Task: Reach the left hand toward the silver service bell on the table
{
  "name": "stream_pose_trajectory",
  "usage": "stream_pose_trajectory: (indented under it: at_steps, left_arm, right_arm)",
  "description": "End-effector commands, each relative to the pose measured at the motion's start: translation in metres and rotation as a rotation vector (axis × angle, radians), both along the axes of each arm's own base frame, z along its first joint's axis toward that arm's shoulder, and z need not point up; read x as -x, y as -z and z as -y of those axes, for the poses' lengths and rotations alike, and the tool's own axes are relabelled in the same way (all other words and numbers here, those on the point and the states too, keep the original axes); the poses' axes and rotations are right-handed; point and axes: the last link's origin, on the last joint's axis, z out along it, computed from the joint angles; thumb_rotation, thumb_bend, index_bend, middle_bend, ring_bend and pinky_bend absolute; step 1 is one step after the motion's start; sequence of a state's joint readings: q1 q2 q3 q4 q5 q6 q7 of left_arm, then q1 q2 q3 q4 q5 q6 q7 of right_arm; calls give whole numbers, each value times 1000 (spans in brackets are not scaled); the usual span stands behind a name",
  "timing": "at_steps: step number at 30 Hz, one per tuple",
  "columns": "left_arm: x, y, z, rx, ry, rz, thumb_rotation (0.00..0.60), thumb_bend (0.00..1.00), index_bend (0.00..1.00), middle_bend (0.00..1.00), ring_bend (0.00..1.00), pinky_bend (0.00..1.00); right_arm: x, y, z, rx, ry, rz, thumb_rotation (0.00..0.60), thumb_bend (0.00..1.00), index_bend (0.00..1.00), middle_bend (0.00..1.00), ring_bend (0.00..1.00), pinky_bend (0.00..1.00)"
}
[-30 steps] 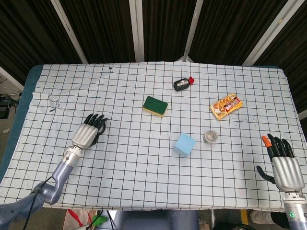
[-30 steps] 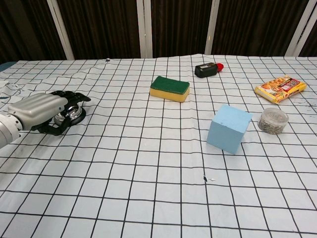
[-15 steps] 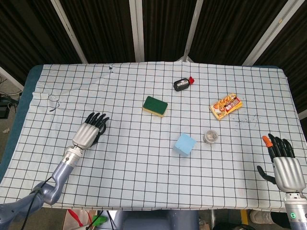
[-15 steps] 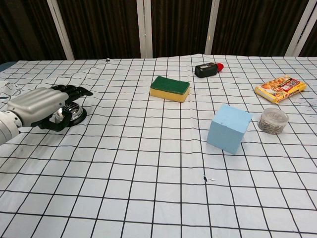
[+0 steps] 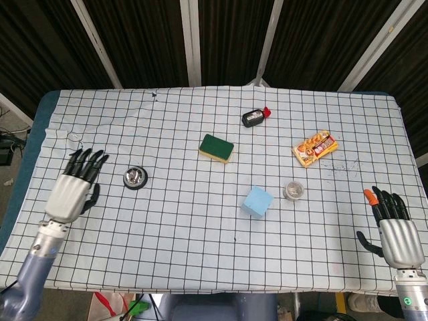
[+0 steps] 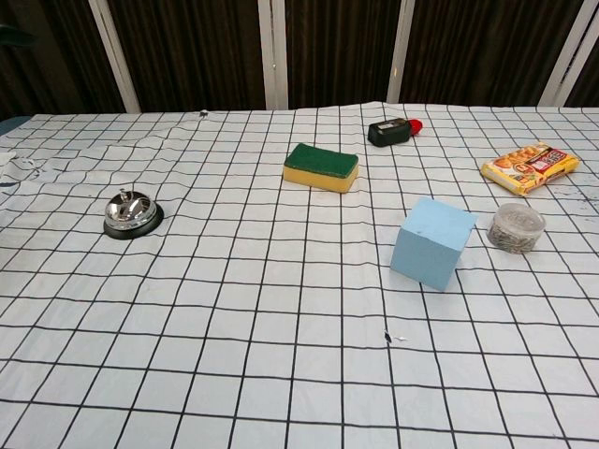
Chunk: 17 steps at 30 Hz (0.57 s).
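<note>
The silver service bell (image 5: 135, 178) (image 6: 132, 214) stands on its black base on the checked tablecloth, left of centre, uncovered. My left hand (image 5: 73, 188) hovers to the left of the bell, a few squares away, fingers spread and holding nothing. Only a dark fingertip of it shows in the chest view. My right hand (image 5: 394, 231) hovers open near the table's front right corner, far from the bell.
A green-and-yellow sponge (image 5: 216, 148) lies mid-table. A blue cube (image 5: 257, 201) and a small round tin (image 5: 293, 190) sit to the right of centre. A snack packet (image 5: 315, 148) lies further right, and a black bottle with a red cap (image 5: 255, 118) sits at the back.
My left hand has pulled back to the left, off the bell, which now stands uncovered. The right hand has stayed put.
</note>
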State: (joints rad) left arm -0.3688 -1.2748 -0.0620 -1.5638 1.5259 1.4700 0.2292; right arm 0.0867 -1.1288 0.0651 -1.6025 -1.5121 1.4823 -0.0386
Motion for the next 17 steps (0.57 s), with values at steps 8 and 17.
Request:
stream_pose_trajectory:
  at_steps: [8, 17]
  left_arm:
    - [63, -44, 77, -27, -283, 57, 600, 838, 63, 35, 0, 24]
    - [62, -56, 90, -94, -271, 70, 600, 836, 62, 31, 0, 24]
  right_arm:
    - [-1, 2, 1, -5, -4, -10, 600, 305, 56, 0, 9, 0]
    - [0, 3, 4, -7, -1, -14, 600, 305, 56, 0, 9, 0]
